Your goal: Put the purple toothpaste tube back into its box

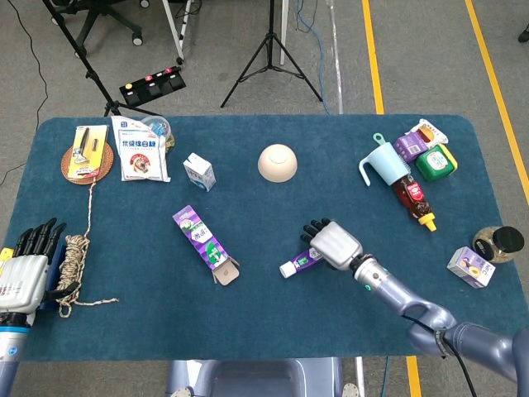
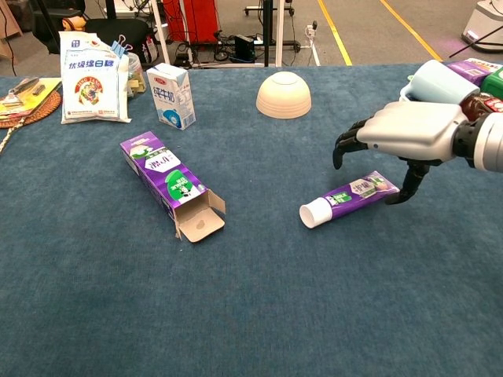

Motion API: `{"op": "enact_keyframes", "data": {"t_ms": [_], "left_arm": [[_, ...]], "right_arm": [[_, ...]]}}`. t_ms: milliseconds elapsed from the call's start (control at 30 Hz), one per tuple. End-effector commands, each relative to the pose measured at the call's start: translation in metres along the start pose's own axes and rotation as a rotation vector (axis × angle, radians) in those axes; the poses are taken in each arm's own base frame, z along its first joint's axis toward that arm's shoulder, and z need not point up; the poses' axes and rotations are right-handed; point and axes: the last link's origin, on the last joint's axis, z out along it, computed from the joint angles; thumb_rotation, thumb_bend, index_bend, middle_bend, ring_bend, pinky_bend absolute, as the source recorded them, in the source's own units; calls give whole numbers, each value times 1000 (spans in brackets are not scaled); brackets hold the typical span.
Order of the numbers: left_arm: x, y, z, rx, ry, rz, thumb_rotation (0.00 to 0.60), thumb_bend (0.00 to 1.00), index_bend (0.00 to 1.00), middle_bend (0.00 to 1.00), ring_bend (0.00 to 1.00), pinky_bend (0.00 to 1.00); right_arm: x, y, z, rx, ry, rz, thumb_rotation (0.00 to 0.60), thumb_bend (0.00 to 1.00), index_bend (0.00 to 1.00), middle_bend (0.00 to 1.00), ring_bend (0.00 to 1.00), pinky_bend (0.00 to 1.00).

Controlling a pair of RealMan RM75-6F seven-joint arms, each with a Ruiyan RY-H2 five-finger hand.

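Observation:
The purple toothpaste tube (image 2: 346,197) lies flat mid-table with its white cap (image 1: 287,269) toward the box. My right hand (image 2: 409,135) hovers just above the tube's tail end, fingers spread and curved down, thumb reaching toward the tail; it holds nothing. In the head view that right hand (image 1: 331,244) covers the tube's far end. The purple box (image 2: 171,183) lies to the left with its flap open toward the tube (image 1: 207,244). My left hand (image 1: 23,274) hovers at the table's left edge, fingers spread, empty.
A coiled rope (image 1: 73,263) lies beside the left hand. A cream bowl (image 2: 284,94), small milk carton (image 2: 170,95) and sugar bag (image 2: 89,77) stand at the back. A blue cup (image 1: 384,165), bottles and jars crowd the right side.

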Motion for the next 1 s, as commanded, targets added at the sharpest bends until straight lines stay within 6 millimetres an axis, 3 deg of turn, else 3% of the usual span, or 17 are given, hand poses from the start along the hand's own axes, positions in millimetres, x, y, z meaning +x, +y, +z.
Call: {"op": "enact_keyframes", "data": {"t_ms": [33, 533, 700, 1000], "left_arm": [[0, 0, 0, 1, 0, 0, 600, 83, 0, 0, 0, 6], [-1, -1, 1, 9, -2, -1, 600, 83, 0, 0, 0, 6], [-1, -2, 1, 12, -4, -1, 600, 83, 0, 0, 0, 6], [-1, -2, 2, 14, -7, -2, 600, 84, 0, 0, 0, 6]], "right_arm": [[-1, 1, 1, -1, -10, -11, 600, 217, 277, 234, 216, 288], [-5, -8, 16, 15, -67, 14, 600, 284, 332, 266, 243, 328], [-6, -7, 21, 13, -68, 25, 600, 341, 380, 317, 316, 382], [-10, -8, 21, 14, -51, 83, 600, 401, 549, 520, 517, 517]]}}
